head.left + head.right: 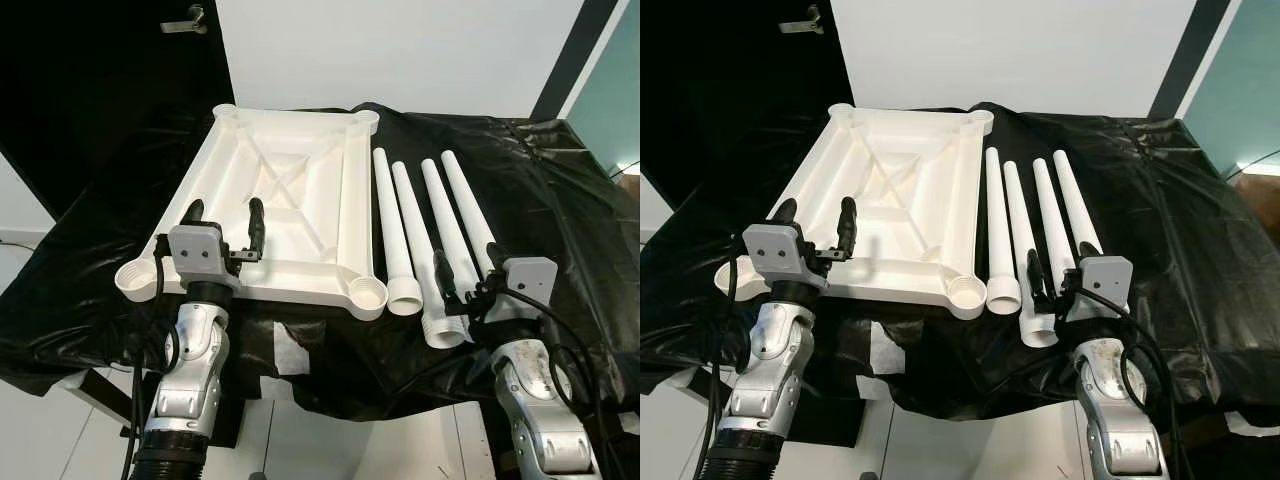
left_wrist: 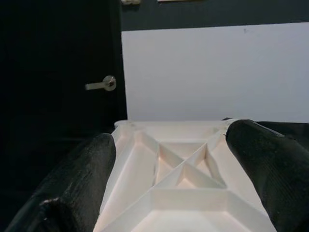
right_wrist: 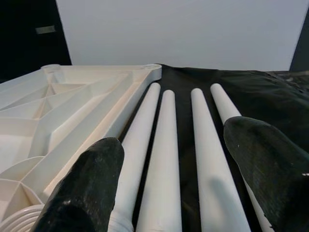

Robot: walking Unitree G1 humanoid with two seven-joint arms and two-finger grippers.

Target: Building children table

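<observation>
A white plastic tabletop (image 1: 300,190) lies upside down on the black-covered table, ribs up, with a round leg socket (image 1: 368,293) at each corner. Right of it, several white tapered legs (image 1: 430,220) lie side by side, wide ends toward me. My left gripper (image 1: 226,208) hovers open over the tabletop's near left part, holding nothing; the left wrist view looks along the ribs (image 2: 183,174). My right gripper (image 1: 466,255) is open just above the near ends of the two right-hand legs (image 3: 164,145), with nothing between its fingers.
Black sheeting (image 1: 540,180) drapes over the table and hangs off its front edge just ahead of my arms. A dark door with a metal handle (image 1: 190,18) stands at the back left, and a white wall behind. There is bare sheeting right of the legs.
</observation>
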